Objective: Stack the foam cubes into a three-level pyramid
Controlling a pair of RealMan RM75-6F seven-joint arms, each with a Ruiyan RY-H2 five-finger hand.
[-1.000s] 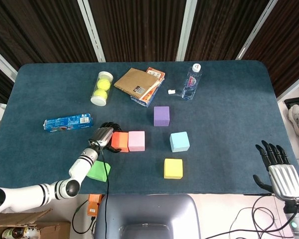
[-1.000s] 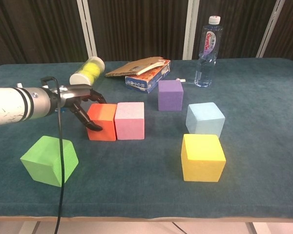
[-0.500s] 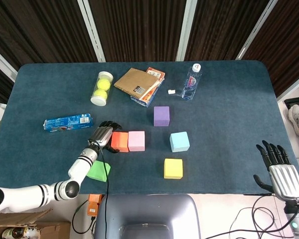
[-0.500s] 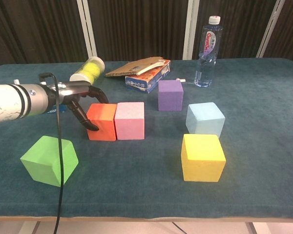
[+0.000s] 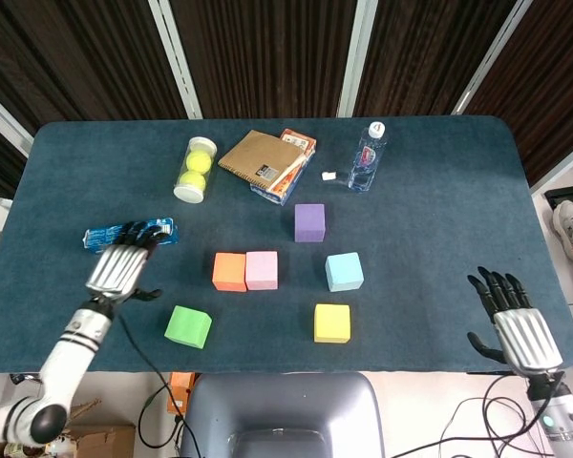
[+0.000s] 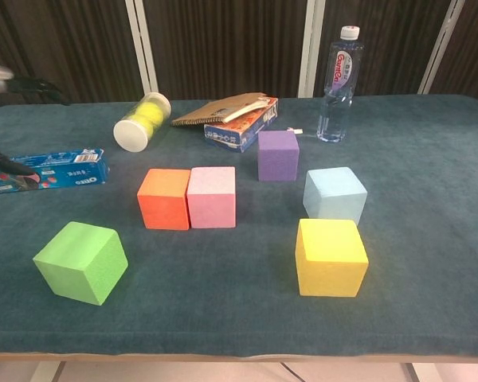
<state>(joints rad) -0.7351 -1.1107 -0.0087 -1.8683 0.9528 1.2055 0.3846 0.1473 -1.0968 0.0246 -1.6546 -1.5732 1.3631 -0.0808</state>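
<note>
The left hand [image 5: 117, 269] hovers over the left part of the table [image 5: 439, 210], palm down with its fingers spread and pointing away from the robot toward the Oreo packet [image 5: 131, 234]; it holds nothing. Its fingertips overlap the near edge of the packet in the head view, but whether they touch it cannot be told. The forearm runs back from the wrist toward the lower left corner of that view. In the chest view only a sliver of this hand shows at the far left edge.

The right hand [image 5: 509, 315] hovers over the near right corner of the table, also flat and empty, fingers fanned and pointing away from the robot, with the thumb out to the side.

No cube is stacked. The orange cube [image 5: 229, 272] and the pink cube [image 5: 262, 270] stand side by side and touching near the middle of the table. The purple cube [image 5: 309, 222] stands behind them, apart. The light blue cube [image 5: 344, 272] is to the right of the pink one, with a gap between. The yellow cube [image 5: 332, 323] sits nearer the front edge, just in front of the light blue one. The green cube [image 5: 188, 326] lies front left, turned at an angle, well apart from the left hand.
</note>
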